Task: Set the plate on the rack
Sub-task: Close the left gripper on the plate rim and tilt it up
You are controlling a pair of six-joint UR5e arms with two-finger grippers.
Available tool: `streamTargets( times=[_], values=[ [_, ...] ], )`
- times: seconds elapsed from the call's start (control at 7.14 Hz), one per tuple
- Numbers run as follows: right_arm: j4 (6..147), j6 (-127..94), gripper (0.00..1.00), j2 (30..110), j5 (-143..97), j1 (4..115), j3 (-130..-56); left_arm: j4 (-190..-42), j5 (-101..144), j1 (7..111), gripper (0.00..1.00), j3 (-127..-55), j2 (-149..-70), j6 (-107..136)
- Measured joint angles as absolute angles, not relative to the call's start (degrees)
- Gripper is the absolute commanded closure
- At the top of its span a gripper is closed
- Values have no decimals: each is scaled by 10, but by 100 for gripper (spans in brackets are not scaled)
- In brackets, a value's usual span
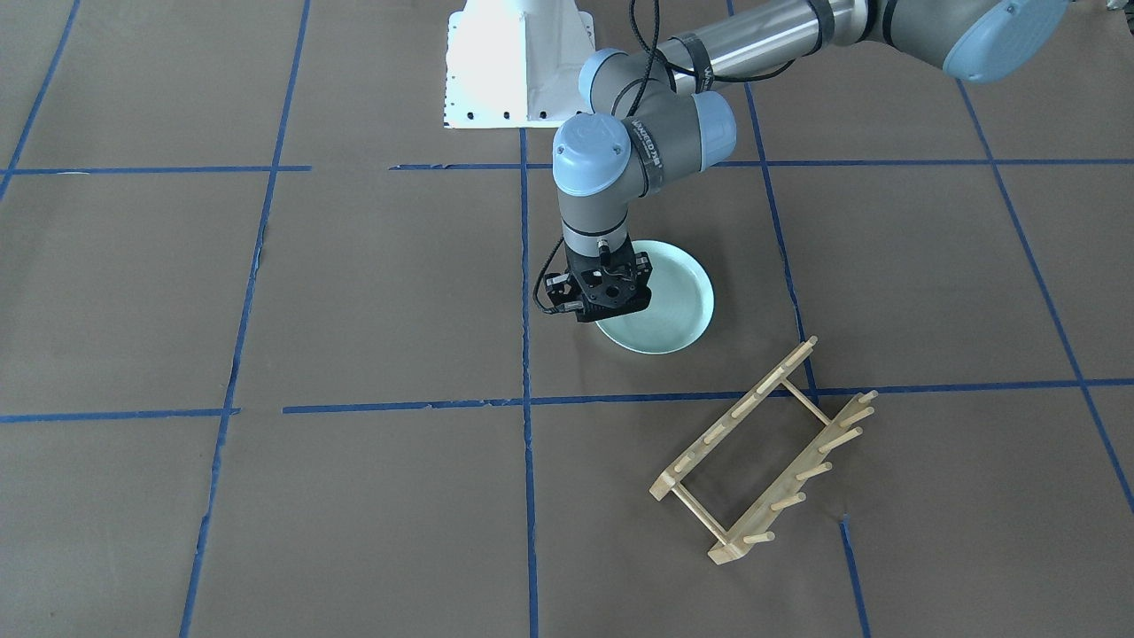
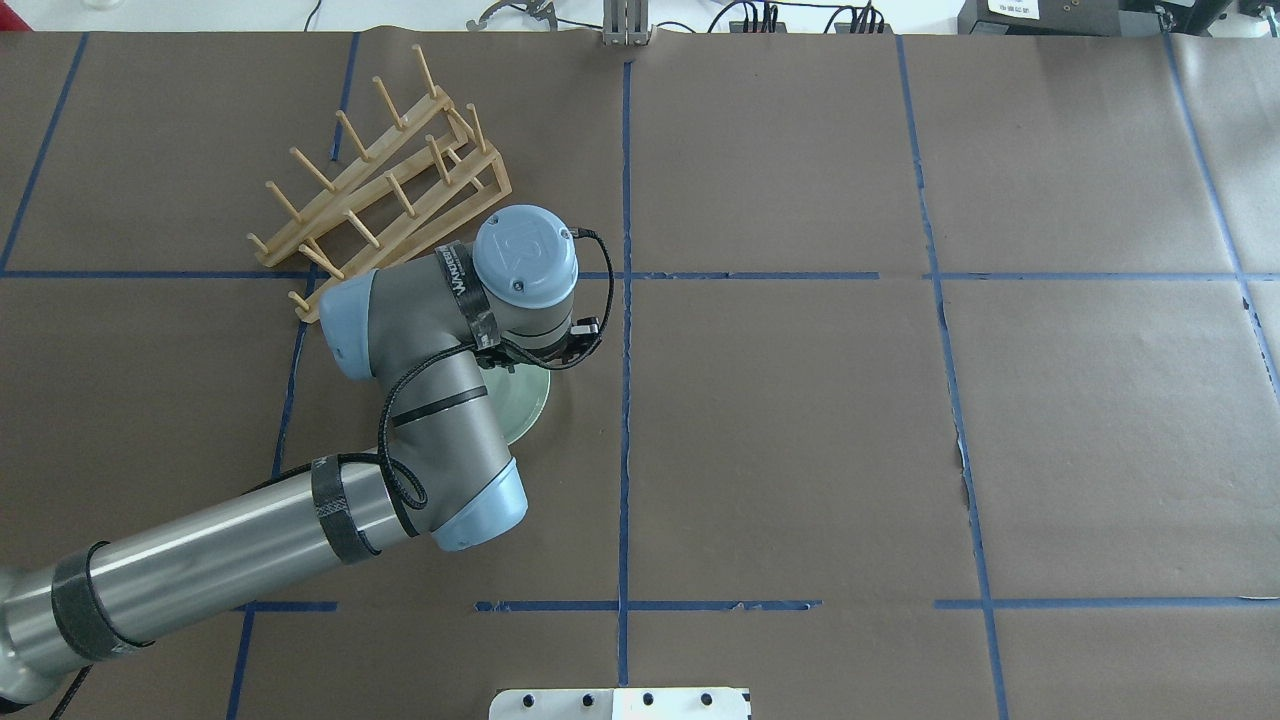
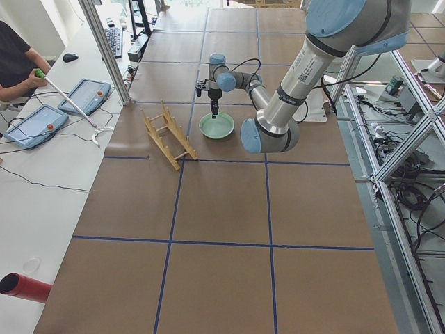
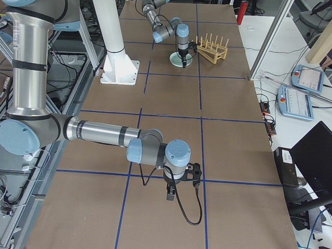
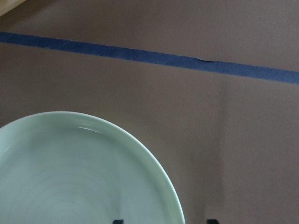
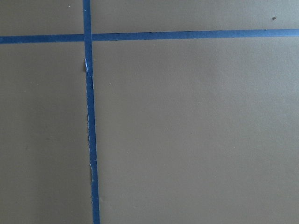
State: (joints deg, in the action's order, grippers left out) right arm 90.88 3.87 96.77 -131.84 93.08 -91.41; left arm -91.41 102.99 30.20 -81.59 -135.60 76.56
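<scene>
Altogether one plate (image 1: 678, 297), one rack (image 1: 735, 415), apart.

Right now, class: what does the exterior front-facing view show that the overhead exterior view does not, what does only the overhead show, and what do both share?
Only front-facing: most of the plate uncovered, with the left gripper low at its edge.
Only overhead: cables and plugs along the far table edge. There the wrist hides the gripper and all but a sliver of the plate.
Both: the rack, empty and apart from the plate, the left arm and the blue tape grid.
</scene>
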Motion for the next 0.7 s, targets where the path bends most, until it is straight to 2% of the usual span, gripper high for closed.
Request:
streamTargets(
  times=[0.14, 0.28, 0.7],
  values=[
    [909, 39, 0, 968, -1318, 931, -914, -922, 1030, 302, 84, -810, -1356, 766],
    [909, 39, 0, 968, -1318, 931, -914, -926, 1030, 302, 100, -806, -1356, 768],
    [909, 39, 0, 968, -1318, 931, -914, -930, 1033, 304, 100, -808, -1357, 779]
  ],
)
